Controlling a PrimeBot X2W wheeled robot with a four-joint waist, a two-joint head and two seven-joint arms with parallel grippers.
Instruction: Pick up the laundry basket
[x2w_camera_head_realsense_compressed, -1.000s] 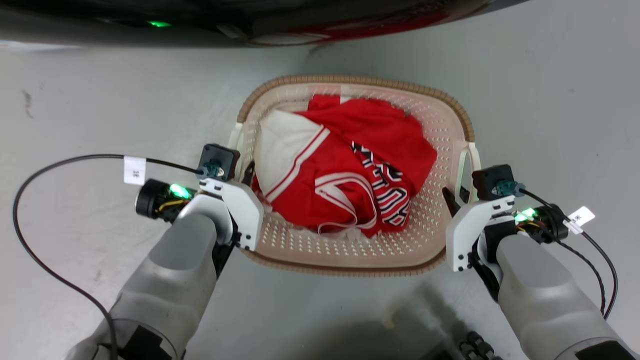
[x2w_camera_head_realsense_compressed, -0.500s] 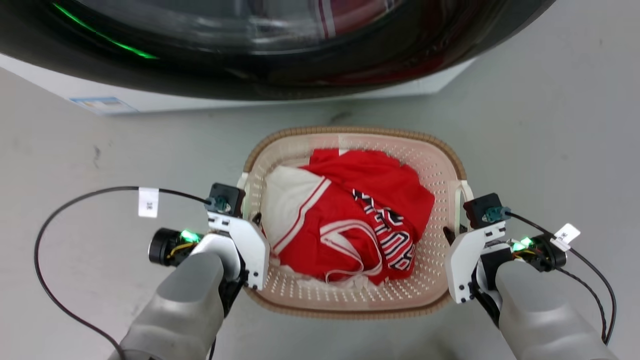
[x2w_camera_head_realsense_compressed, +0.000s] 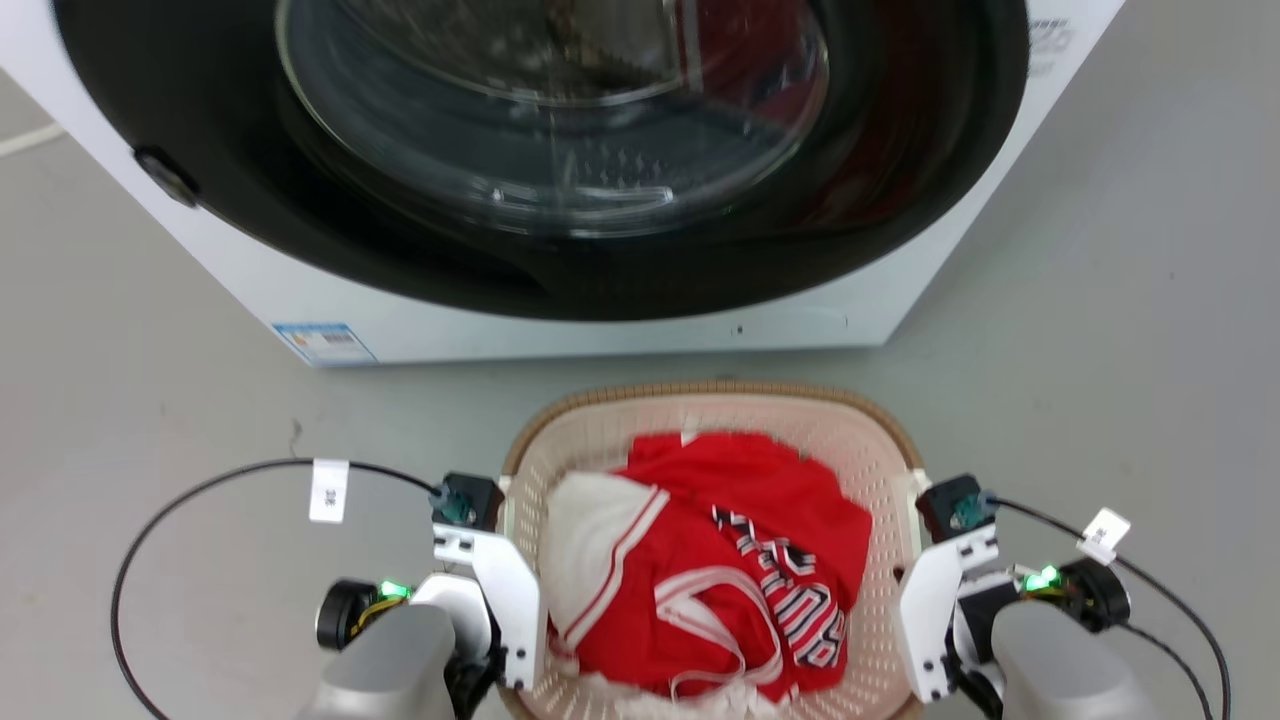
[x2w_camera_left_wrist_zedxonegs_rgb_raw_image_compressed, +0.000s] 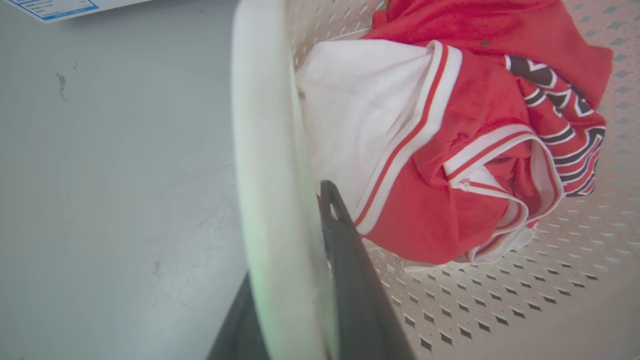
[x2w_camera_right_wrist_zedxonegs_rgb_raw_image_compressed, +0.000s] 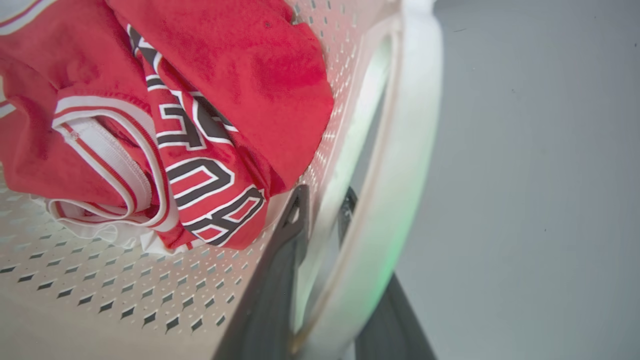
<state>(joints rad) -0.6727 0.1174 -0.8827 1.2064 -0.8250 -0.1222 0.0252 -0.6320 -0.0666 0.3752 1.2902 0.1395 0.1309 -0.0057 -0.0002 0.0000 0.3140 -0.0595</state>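
Observation:
The cream perforated laundry basket (x2w_camera_head_realsense_compressed: 715, 395) with a brown woven-look rim sits low in the head view, in front of the washing machine. A red and white jersey (x2w_camera_head_realsense_compressed: 720, 560) lies crumpled inside. My left gripper (x2w_camera_head_realsense_compressed: 508, 545) is shut on the basket's white left handle (x2w_camera_left_wrist_zedxonegs_rgb_raw_image_compressed: 265, 150), one dark finger (x2w_camera_left_wrist_zedxonegs_rgb_raw_image_compressed: 350, 260) inside the wall and one outside. My right gripper (x2w_camera_head_realsense_compressed: 912, 565) is shut on the white right handle (x2w_camera_right_wrist_zedxonegs_rgb_raw_image_compressed: 405, 150), with a finger (x2w_camera_right_wrist_zedxonegs_rgb_raw_image_compressed: 282, 255) against the inner wall. The jersey (x2w_camera_left_wrist_zedxonegs_rgb_raw_image_compressed: 450, 150) lies close to both grips, its lettering nearer the right one.
A white front-loading washing machine (x2w_camera_head_realsense_compressed: 900, 300) with a dark round glass door (x2w_camera_head_realsense_compressed: 550, 100) stands just beyond the basket. Grey floor (x2w_camera_head_realsense_compressed: 150, 430) spreads on both sides. Black cables (x2w_camera_head_realsense_compressed: 140, 560) loop out from each wrist.
The whole head picture has shifted: the washing machine has come far into view and the basket sits lower. Both grippers keep the same hold on the handles.

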